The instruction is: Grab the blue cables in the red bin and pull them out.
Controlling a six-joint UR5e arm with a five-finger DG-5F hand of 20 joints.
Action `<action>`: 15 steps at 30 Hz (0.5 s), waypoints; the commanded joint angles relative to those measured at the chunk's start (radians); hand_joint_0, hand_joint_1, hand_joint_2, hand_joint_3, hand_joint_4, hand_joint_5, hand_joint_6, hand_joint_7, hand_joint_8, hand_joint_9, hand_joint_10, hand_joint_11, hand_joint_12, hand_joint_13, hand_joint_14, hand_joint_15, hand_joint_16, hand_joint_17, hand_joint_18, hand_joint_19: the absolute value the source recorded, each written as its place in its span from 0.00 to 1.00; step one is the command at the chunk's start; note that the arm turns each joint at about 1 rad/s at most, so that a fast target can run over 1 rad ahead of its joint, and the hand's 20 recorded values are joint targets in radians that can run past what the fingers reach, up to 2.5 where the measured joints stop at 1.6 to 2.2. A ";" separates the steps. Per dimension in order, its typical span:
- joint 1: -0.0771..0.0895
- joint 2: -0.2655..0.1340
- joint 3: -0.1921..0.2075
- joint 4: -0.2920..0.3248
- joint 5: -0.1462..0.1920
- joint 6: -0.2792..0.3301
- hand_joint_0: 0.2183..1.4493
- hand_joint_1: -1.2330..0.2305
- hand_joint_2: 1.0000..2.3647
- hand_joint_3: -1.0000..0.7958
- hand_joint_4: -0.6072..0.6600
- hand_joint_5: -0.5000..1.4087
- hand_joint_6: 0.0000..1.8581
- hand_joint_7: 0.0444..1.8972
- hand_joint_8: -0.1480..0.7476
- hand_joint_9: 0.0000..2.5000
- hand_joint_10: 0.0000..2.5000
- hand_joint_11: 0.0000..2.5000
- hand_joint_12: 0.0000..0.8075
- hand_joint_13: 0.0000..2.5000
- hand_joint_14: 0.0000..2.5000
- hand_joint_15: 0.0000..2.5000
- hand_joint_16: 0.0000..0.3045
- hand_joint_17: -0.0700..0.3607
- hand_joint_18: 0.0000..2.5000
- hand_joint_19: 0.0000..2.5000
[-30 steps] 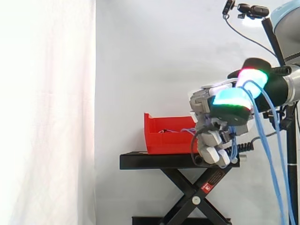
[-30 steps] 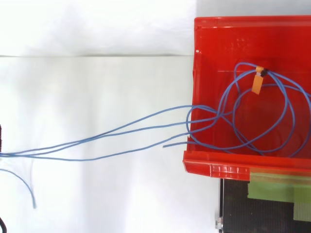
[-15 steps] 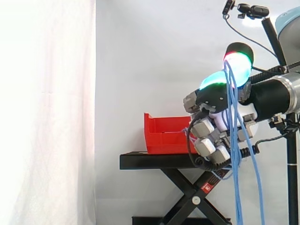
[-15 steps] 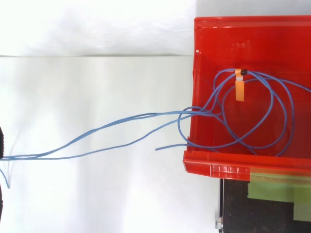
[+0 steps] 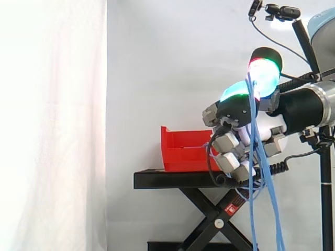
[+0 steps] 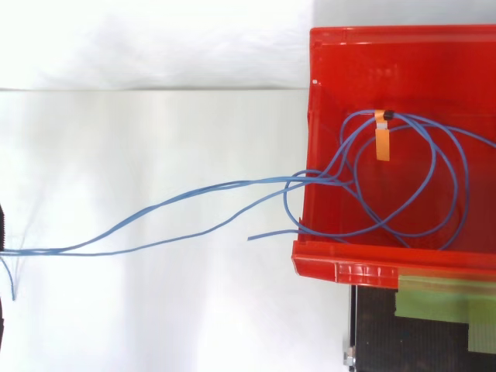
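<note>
The blue cables (image 6: 194, 209) run from loops inside the red bin (image 6: 341, 267) over its left wall and out across the white floor to the view's left edge. An orange tag (image 6: 381, 143) is tied to the loops. In the side view my hand (image 5: 246, 130) hovers right of the red bin (image 5: 183, 151), just off the stand's end. Its glowing fingertips (image 5: 261, 73) point up and are pinched on the blue cables (image 5: 256, 157). The strands drape down from the tips past the palm and hang toward the floor.
The bin sits on a black scissor stand (image 5: 178, 179) to the right of the white curtain. Green tape (image 6: 442, 298) marks the stand top beside the bin. A camera on a pole (image 5: 282, 11) stands at the upper right.
The hand has turned its fingertips upward and lifted the cables with it. The loops and the orange tag in the bin slid toward the left wall. Little has moved in the last half second.
</note>
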State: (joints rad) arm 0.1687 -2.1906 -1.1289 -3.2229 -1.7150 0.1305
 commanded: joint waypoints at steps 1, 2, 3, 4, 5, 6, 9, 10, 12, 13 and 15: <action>0.000 0.000 0.000 0.000 0.002 -0.001 0.50 0.21 0.00 0.00 0.59 0.57 0.51 0.23 0.46 0.31 0.01 0.26 0.44 0.30 0.01 0.23 0.15 0.40 0.27 0.30; 0.000 0.000 0.000 0.000 0.002 -0.001 0.50 0.21 0.00 0.00 0.59 0.57 0.51 0.23 0.46 0.31 0.01 0.26 0.44 0.30 0.01 0.23 0.15 0.40 0.27 0.30; 0.000 0.000 0.000 0.002 0.002 -0.001 0.50 0.21 0.00 0.00 0.60 0.57 0.51 0.23 0.46 0.31 0.01 0.26 0.44 0.30 0.01 0.23 0.15 0.40 0.27 0.30; 0.000 0.000 0.000 0.002 0.002 0.001 0.50 0.21 0.00 0.00 0.60 0.56 0.51 0.23 0.46 0.30 0.01 0.26 0.44 0.30 0.01 0.23 0.15 0.40 0.27 0.30; 0.000 0.000 0.000 0.002 0.002 -0.001 0.50 0.21 0.00 0.00 0.59 0.56 0.51 0.22 0.46 0.30 0.01 0.26 0.44 0.30 0.01 0.23 0.15 0.40 0.27 0.30; 0.000 -0.001 0.000 0.002 0.002 -0.001 0.50 0.21 0.00 0.00 0.60 0.56 0.51 0.22 0.46 0.31 0.01 0.26 0.43 0.30 0.01 0.23 0.15 0.40 0.27 0.30; 0.000 0.000 0.001 0.002 0.000 -0.001 0.50 0.21 0.00 0.00 0.60 0.56 0.51 0.22 0.46 0.30 0.01 0.26 0.44 0.30 0.01 0.23 0.15 0.40 0.27 0.30; 0.000 0.000 0.000 0.002 0.000 -0.001 0.50 0.21 0.00 0.00 0.60 0.56 0.51 0.22 0.46 0.31 0.01 0.26 0.44 0.30 0.01 0.23 0.15 0.40 0.27 0.30; 0.000 0.000 0.000 0.002 0.002 -0.001 0.49 0.21 0.00 0.00 0.60 0.56 0.51 0.22 0.46 0.30 0.01 0.26 0.44 0.30 0.01 0.23 0.15 0.40 0.27 0.30; 0.000 0.000 0.000 0.002 0.002 -0.001 0.49 0.21 0.00 0.00 0.60 0.55 0.52 0.22 0.46 0.30 0.01 0.26 0.44 0.30 0.01 0.23 0.15 0.41 0.27 0.30; 0.000 0.000 0.000 0.002 0.002 -0.001 0.49 0.21 0.00 0.00 0.60 0.55 0.52 0.22 0.46 0.30 0.01 0.26 0.44 0.30 0.01 0.23 0.15 0.41 0.27 0.30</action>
State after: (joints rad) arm 0.1687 -2.1905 -1.1287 -3.2213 -1.7137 0.1297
